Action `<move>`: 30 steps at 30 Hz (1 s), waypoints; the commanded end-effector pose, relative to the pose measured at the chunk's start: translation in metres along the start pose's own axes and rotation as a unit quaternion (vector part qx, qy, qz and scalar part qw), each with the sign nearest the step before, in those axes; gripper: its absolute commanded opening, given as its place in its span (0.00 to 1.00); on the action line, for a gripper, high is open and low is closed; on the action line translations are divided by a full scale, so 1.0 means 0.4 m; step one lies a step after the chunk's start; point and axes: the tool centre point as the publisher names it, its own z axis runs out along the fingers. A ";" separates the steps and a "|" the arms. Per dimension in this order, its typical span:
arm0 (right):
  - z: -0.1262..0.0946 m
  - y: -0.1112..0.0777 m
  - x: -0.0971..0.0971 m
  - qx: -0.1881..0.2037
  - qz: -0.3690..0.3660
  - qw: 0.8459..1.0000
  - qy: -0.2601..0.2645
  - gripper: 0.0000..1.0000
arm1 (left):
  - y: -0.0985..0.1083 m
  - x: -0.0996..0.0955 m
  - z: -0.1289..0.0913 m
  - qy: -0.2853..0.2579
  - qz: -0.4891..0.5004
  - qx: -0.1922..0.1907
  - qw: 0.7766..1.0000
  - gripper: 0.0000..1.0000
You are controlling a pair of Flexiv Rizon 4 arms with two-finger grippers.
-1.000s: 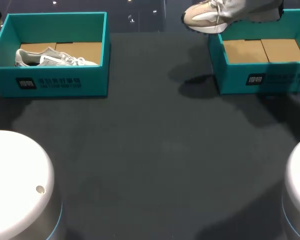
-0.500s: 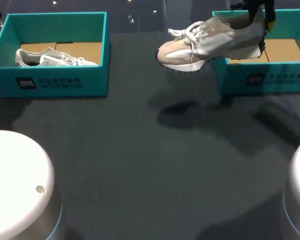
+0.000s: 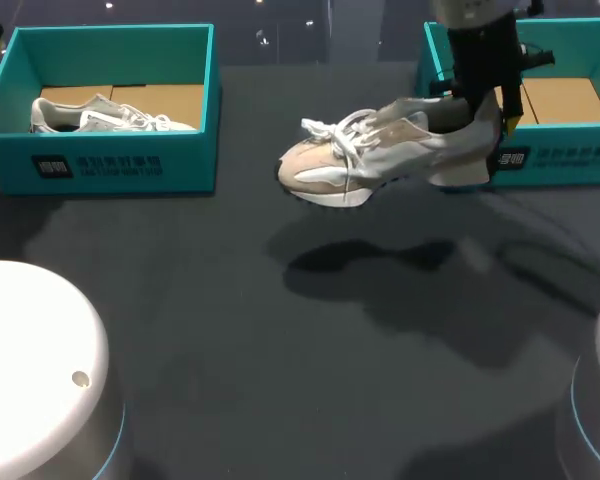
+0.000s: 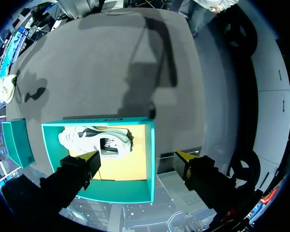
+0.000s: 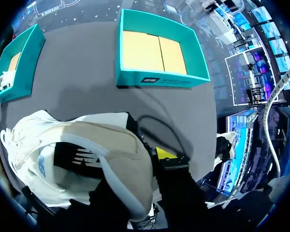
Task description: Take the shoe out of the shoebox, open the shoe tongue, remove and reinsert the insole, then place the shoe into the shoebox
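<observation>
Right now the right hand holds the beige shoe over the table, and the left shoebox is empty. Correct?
No. The left shoebox holds a white shoe, as the head view shows. The right hand does hold the beige shoe over the table.

A dark grey table (image 3: 310, 340) carries a second teal shoebox (image 3: 110, 165) at about 10 o'clock in the head view. It is open-topped, with a black label (image 3: 52, 166) on its near wall. Its floor is a brown cardboard liner (image 3: 170, 100). A white sneaker (image 3: 100, 115) lies inside against the near wall, heel toward 9 o'clock, laces toward 3 o'clock.
</observation>
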 end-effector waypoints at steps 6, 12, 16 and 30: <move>0.045 -0.058 0.088 -0.036 0.004 0.999 0.001 0.00 | -0.004 0.000 -0.002 0.001 0.001 -0.001 1.000 1.00; 0.077 -0.104 0.156 -0.024 0.004 1.000 0.004 0.00 | -0.004 0.000 -0.002 0.001 0.001 -0.001 1.000 1.00; 0.105 -0.134 0.199 -0.013 0.007 1.000 0.010 0.00 | -0.004 0.000 -0.002 0.001 0.001 -0.001 1.000 1.00; 0.202 -0.250 0.248 -0.018 0.003 1.000 0.012 0.00 | -0.004 0.000 -0.002 0.001 0.001 -0.001 1.000 1.00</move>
